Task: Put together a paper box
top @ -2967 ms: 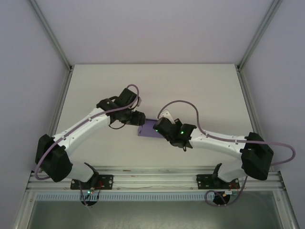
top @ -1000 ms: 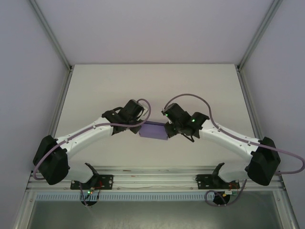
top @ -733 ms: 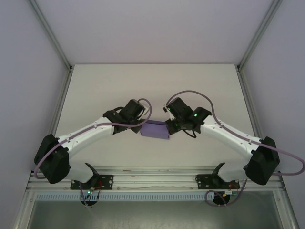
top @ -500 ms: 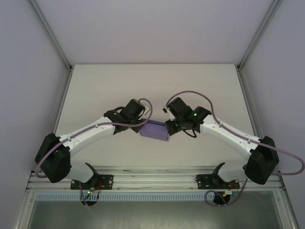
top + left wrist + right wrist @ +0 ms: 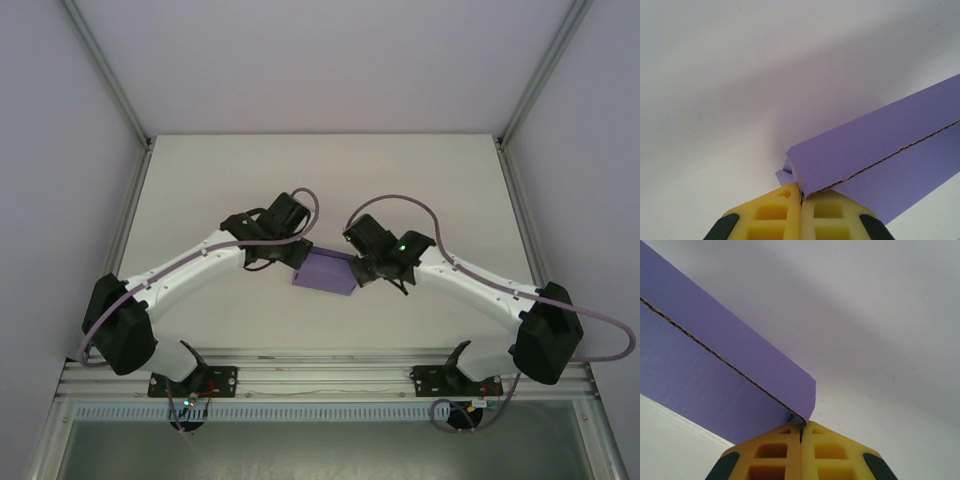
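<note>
The paper box [image 5: 325,271] is a folded purple card piece at the middle of the table [image 5: 330,170], held between both arms. My left gripper [image 5: 298,258] grips its left end. In the left wrist view the yellow fingers [image 5: 771,216] are pressed together with the box's [image 5: 875,150] corner edge pinched between their tips, and a small flap sticks out to the left. My right gripper [image 5: 356,269] grips the right end. In the right wrist view its yellow fingers [image 5: 835,452] are shut on the corner of the box [image 5: 715,370], whose raw corrugated edge runs diagonally.
The white table has open room behind and to both sides of the box. Aluminium frame posts [image 5: 110,80] rise at the back corners. A metal rail [image 5: 320,375] with the arm bases runs along the near edge.
The left gripper has closed on the box's left corner. Both wrists have shifted slightly, and the box has turned a little between them. The right gripper has stayed shut on its corner.
</note>
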Controlling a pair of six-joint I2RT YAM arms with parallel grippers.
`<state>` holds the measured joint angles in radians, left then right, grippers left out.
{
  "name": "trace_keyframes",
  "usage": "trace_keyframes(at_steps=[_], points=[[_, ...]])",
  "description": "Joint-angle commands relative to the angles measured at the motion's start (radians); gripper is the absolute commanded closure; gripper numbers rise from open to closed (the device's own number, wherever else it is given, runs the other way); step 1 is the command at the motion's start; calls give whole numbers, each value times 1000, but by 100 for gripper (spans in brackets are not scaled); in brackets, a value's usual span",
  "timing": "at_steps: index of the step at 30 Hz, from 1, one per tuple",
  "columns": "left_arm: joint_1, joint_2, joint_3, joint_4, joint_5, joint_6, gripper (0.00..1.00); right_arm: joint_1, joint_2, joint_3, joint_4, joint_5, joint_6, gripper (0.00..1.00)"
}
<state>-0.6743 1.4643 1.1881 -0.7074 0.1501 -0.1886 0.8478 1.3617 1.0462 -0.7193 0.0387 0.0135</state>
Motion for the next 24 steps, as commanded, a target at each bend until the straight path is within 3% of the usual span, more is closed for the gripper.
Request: trace_keyframes(at_steps=[1, 6, 10, 24], points=[[-5, 19, 55, -82, 76, -125, 100, 47, 32, -17, -27, 173, 1, 100], [-5, 7, 68, -97, 73, -179, 100, 122, 70, -43, 33, 309, 31, 100], [-5, 24, 81, -122, 152, -219, 100, 186, 128, -57, 39, 409, 60, 100], [15, 16, 104, -100, 277, -350, 100, 317, 158, -147, 152, 515, 49, 100]])
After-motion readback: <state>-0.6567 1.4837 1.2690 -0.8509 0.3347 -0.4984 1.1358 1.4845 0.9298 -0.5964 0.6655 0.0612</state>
